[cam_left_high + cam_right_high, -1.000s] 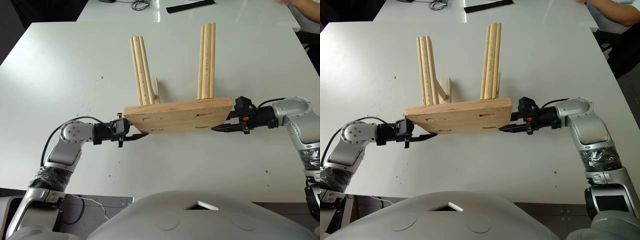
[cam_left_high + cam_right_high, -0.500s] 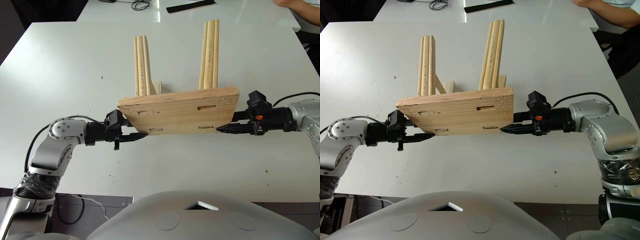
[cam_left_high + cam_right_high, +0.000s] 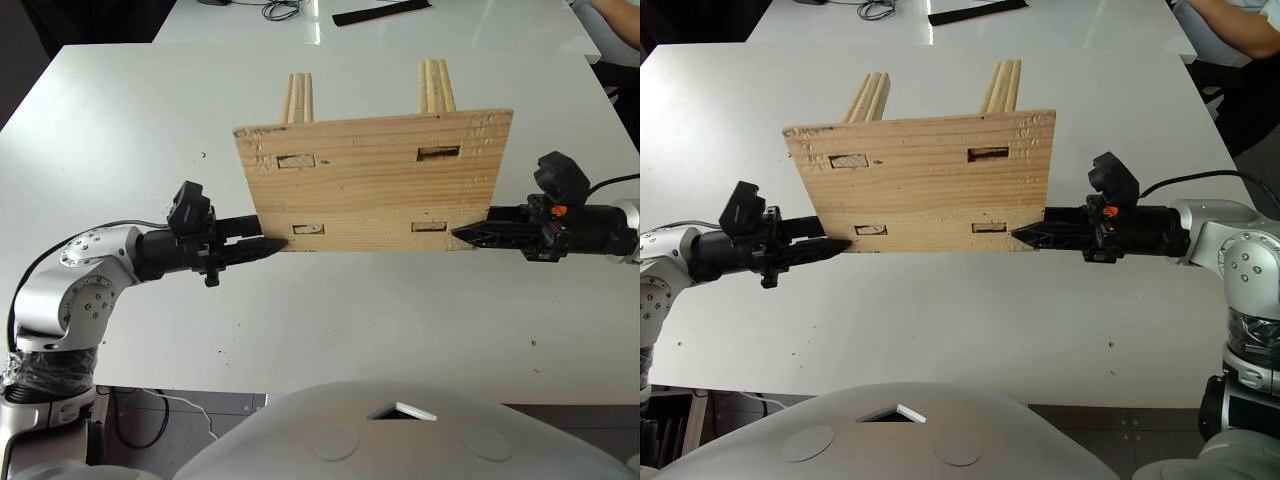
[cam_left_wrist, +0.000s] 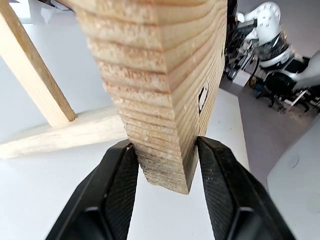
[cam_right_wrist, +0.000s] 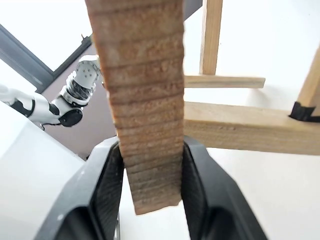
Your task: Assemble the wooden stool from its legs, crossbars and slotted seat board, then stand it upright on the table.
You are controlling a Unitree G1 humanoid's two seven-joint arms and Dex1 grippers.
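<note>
- The wooden stool [image 3: 372,170] is assembled and held up between both arms over the white table [image 3: 110,140]. It is tipped so the slotted seat board [image 3: 370,198] faces the head camera, four slots showing.
- Behind it, the legs [image 3: 299,96] poke out past the board's far edge, pointing away. Whether their ends touch the table can't be made out.
- The crossbars [image 5: 235,128] run between the legs on the board's back side.
- The left gripper [image 3: 262,245] is clamped on the board's near left corner, one finger on each face.
- The right gripper [image 3: 465,233] pinches the near right corner the same way.
- A black strip [image 3: 380,12] lies on the surface beyond the table's far edge.
</note>
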